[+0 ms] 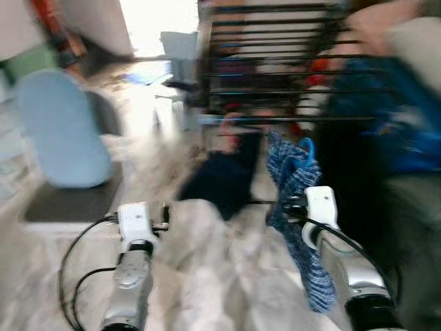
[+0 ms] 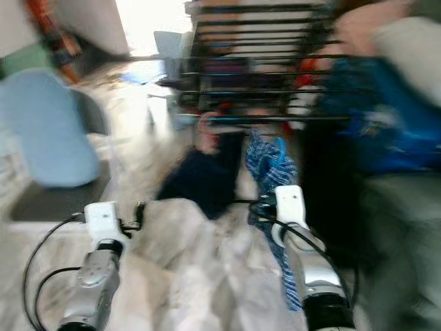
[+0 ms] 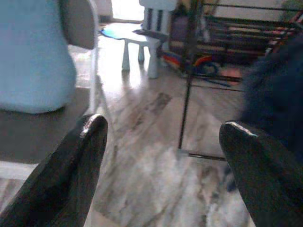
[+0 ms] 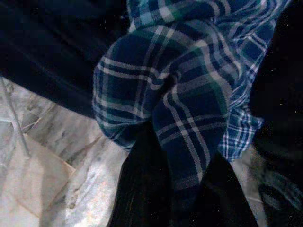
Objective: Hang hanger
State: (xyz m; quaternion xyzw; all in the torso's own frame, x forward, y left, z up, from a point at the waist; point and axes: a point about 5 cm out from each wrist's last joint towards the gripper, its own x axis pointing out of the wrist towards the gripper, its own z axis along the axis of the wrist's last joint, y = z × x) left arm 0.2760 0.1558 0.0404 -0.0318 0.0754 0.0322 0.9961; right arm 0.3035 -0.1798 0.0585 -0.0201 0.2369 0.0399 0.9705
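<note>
Right gripper [image 1: 298, 201] jaws clamped on plaid shirt [image 1: 296, 207], blue hanger [image 1: 305, 148] at its top, near rack [image 1: 275, 69] | left gripper [image 3: 161, 142] jaws apart, empty | advice: raise hook squarely over rail, blur permitting.

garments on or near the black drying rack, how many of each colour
Blue plaid cloth, held at the right gripper: 1
Dark navy garment hanging off the black metal drying rack: 1
Blue hanger hook above the plaid: 1
Total: 3, though the head views are blurred
</note>
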